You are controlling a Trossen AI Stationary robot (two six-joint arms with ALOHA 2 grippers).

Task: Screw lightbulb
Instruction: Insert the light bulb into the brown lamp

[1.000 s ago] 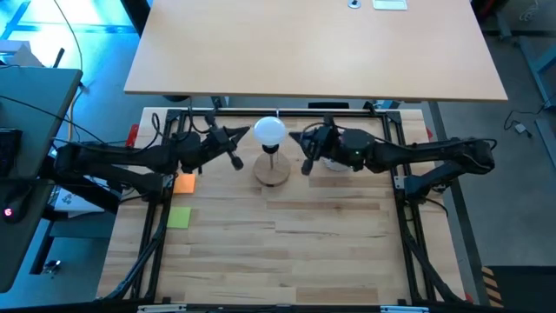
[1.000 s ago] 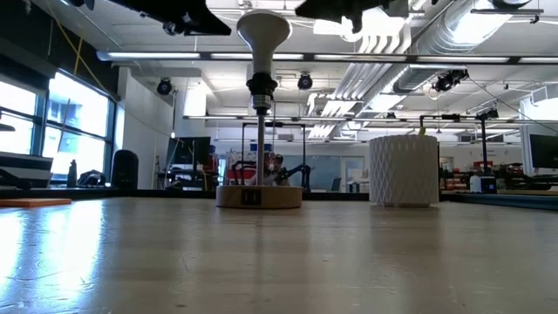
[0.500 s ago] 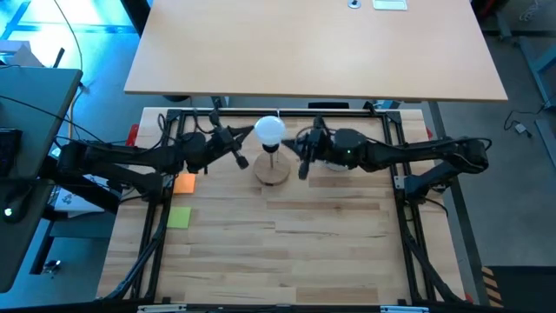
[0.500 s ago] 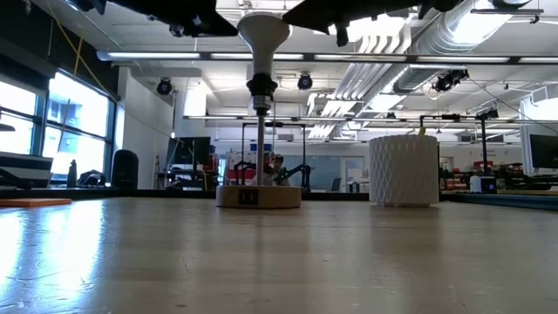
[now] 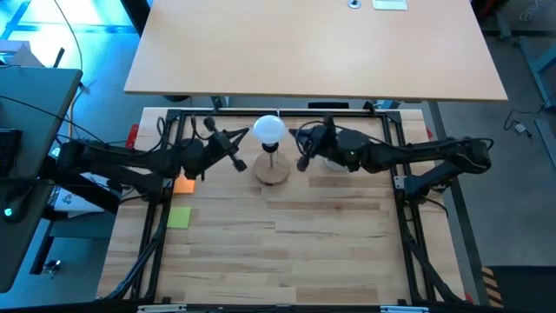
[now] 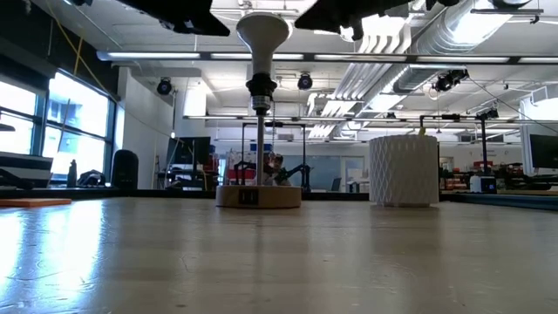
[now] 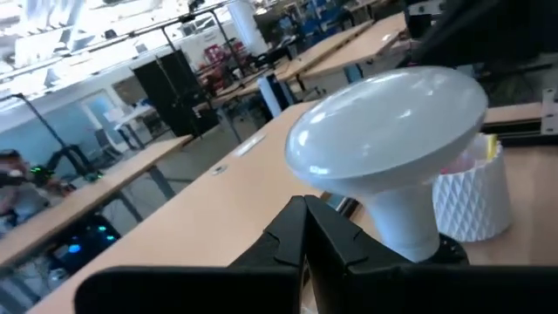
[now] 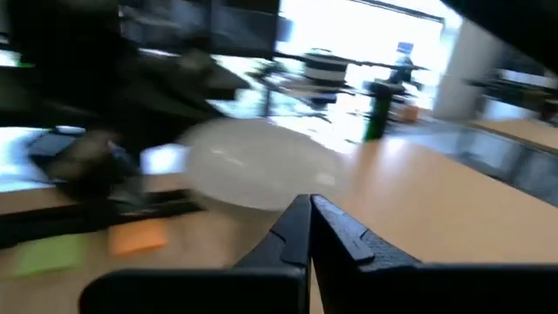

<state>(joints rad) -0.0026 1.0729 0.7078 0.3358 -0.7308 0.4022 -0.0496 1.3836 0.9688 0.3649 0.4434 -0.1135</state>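
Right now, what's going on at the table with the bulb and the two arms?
The lightbulb sits on top of the stand's socket, on the wooden disc base at the back of the table. The left gripper and right gripper flank it, one on each side, both shut and holding nothing. Neither touches the bulb. A white latticed cup stands beside the base.

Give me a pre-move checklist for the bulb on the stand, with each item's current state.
1. White matte lightbulb sits on top of the black-topped stem of the round wooden disc base: ok.
2. Stem stands upright in the low view: ok.
3. Left gripper beside the bulb, shut, holding nothing: ok.
4. Right gripper on the other side, shut, holding nothing: ok.
5. Bulb screwed fully home: cannot tell.
6. White latticed cup stands apart from the base: ok.
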